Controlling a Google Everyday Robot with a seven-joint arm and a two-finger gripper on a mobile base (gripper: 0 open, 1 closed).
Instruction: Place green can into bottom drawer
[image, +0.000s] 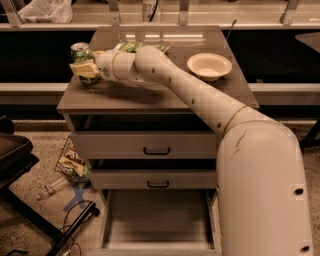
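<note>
The green can (80, 50), with a silver top, stands at the far left of the cabinet top (150, 95). My gripper (83, 69) reaches across from the right, and its pale fingers (85, 70) are closed around the can's middle. The can's lower body is partly hidden behind the fingers. I cannot tell whether the can rests on the cabinet top or hangs just above it. The bottom drawer (157, 220) is pulled out at floor level below, and its flat grey floor is bare.
A flat green snack bag (137, 46) lies behind my wrist and a white bowl (209, 65) sits at the right. Two closed drawer fronts with black handles (156, 150) are above the open drawer. A snack packet (70, 162), a bottle (50, 189) and cables lie on the floor at the left.
</note>
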